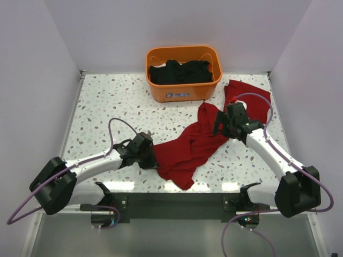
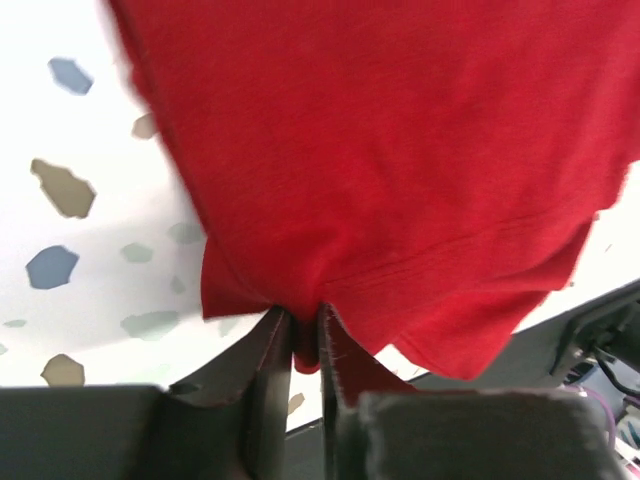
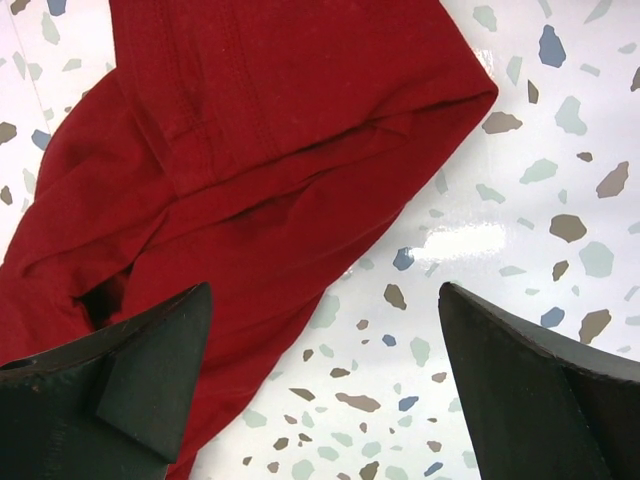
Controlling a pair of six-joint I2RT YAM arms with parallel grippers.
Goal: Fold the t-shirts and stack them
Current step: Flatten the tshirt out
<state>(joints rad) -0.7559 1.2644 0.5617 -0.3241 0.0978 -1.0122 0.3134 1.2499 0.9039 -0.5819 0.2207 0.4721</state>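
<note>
A dark-red t-shirt (image 1: 195, 144) lies crumpled in a twisted band from the table's near middle up to the far right. My left gripper (image 1: 151, 156) is shut on its near-left edge; in the left wrist view the cloth (image 2: 400, 150) is pinched between the fingers (image 2: 305, 340). My right gripper (image 1: 222, 124) is open and empty just above the shirt's middle part. In the right wrist view the cloth (image 3: 270, 130) lies under the left finger, with bare table under the right finger. Dark shirts (image 1: 179, 71) lie in an orange basket (image 1: 184, 92).
The orange basket stands at the back middle of the terrazzo table (image 1: 107, 107). White walls close the left, right and back. The table's near edge (image 1: 177, 190) runs just below the shirt's lower end.
</note>
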